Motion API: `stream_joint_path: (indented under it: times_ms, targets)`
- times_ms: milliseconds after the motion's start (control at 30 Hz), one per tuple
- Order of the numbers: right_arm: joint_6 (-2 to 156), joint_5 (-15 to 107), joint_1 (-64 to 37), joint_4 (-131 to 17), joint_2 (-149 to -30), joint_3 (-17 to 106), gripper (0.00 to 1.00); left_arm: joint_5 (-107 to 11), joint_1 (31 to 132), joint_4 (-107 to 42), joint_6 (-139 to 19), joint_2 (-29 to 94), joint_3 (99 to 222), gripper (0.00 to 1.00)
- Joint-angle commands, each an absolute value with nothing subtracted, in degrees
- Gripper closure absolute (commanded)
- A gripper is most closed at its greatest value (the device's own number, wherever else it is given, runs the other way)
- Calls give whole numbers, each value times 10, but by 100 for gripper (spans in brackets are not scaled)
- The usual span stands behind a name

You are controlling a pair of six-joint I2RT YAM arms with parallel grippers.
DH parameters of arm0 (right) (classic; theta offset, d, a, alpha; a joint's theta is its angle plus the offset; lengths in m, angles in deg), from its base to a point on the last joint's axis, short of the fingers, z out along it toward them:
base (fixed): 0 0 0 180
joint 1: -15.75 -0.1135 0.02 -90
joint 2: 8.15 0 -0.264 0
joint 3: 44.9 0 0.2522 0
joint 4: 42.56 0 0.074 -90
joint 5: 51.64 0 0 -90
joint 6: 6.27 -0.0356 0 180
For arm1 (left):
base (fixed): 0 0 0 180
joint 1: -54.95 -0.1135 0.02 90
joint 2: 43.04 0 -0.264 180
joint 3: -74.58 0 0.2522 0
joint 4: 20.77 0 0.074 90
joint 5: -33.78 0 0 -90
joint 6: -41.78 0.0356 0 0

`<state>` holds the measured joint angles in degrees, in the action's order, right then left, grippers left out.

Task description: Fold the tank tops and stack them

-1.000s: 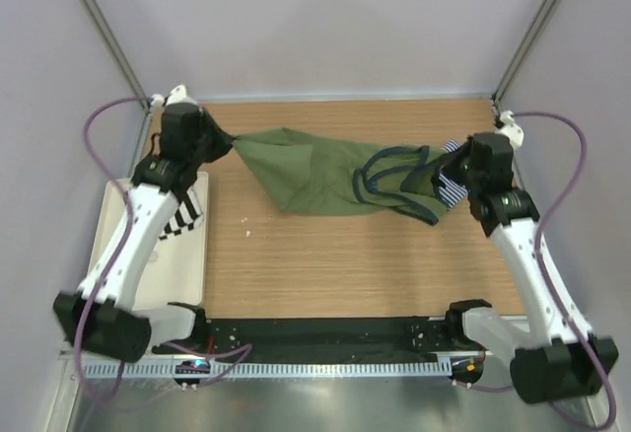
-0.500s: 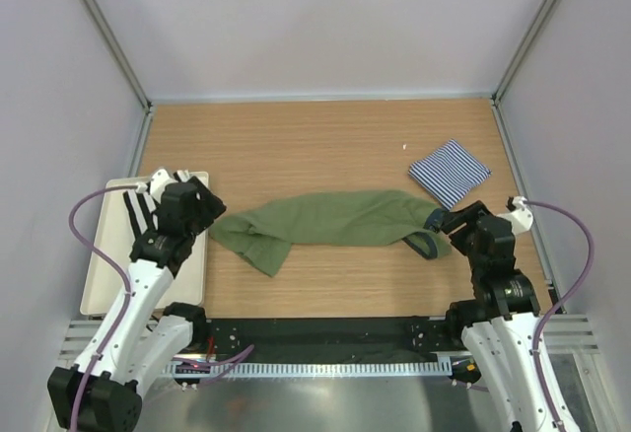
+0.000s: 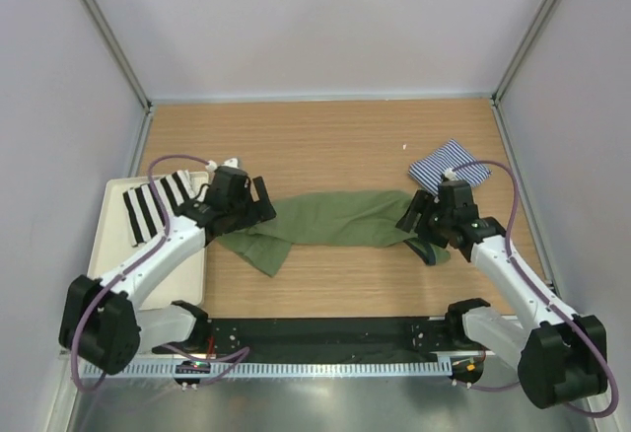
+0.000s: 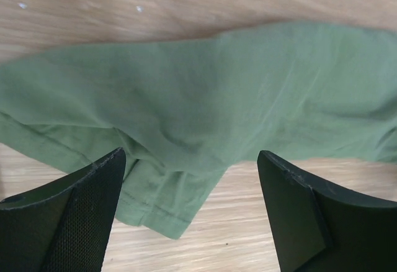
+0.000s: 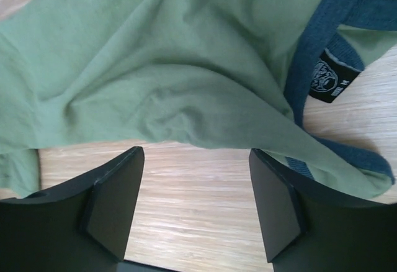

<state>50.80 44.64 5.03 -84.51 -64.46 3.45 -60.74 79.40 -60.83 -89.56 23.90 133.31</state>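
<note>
Left hand and right hand moved inward over olive tank top.

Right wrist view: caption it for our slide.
Open right gripper over the navy-trimmed end of the green top.

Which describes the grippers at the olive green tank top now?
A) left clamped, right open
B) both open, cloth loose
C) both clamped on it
B: the left gripper and right gripper both show spread fingers, the olive green tank top lying ungripped on the table beyond them.
</note>
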Motion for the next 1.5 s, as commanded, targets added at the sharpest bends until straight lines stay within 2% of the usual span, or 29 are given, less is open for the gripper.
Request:
stream_joint_path:
  times_ms: [0, 133, 267, 367, 400, 433, 467, 500, 533, 567, 600, 767, 867, 1067, 1167, 1300, 1400, 1467]
  targets:
    - [495, 367, 36, -833, -654, 55, 24, -652, 819, -610, -886, 292, 1362, 12]
    - [480, 276, 40, -789, -697, 74, 26, -677, 820, -588, -884, 333, 1369, 13]
    - [481, 309, 52, -771, -797, 133, 30, -713, 815, -578, -861, 404, 1390, 14]
    - [480, 333, 53, -768, -856, 185, 26, -709, 808, -590, -859, 464, 1409, 16]
    - [477, 320, 54, -766, -868, 195, 25, -712, 807, -587, -858, 475, 1411, 21]
    - [474, 299, 54, -765, -882, 203, 25, -717, 806, -584, -858, 482, 1411, 27]
    - [473, 279, 56, -764, -892, 212, 25, -725, 804, -580, -858, 487, 1409, 38]
    - [473, 274, 59, -744, -913, 225, 25, -728, 799, -573, -859, 486, 1408, 60]
    - [475, 282, 70, -728, -922, 227, 25, -735, 796, -571, -862, 485, 1404, 72]
    - [475, 316, 74, -702, -950, 239, 27, -754, 787, -569, -867, 474, 1400, 95]
    - [473, 332, 80, -696, -966, 248, 28, -760, 781, -565, -876, 467, 1394, 100]
    - [453, 348, 94, -701, -1074, 329, 32, -696, 704, -497, -900, 397, 1312, 100]
    - [440, 341, 124, -710, -1120, 350, 33, -684, 701, -495, -893, 376, 1300, 100]
    - [421, 269, 189, -708, -1102, 333, 33, -627, 701, -494, -870, 385, 1311, 100]
    - [432, 286, 207, -721, -1083, 338, 32, -605, 702, -494, -871, 361, 1311, 100]
    - [459, 321, 179, -735, -1047, 335, 28, -593, 703, -493, -869, 333, 1309, 100]
    - [494, 302, 109, -758, -985, 310, 28, -601, 708, -489, -859, 325, 1301, 100]
    - [530, 317, 50, -778, -942, 286, 31, -599, 711, -482, -839, 324, 1297, 100]
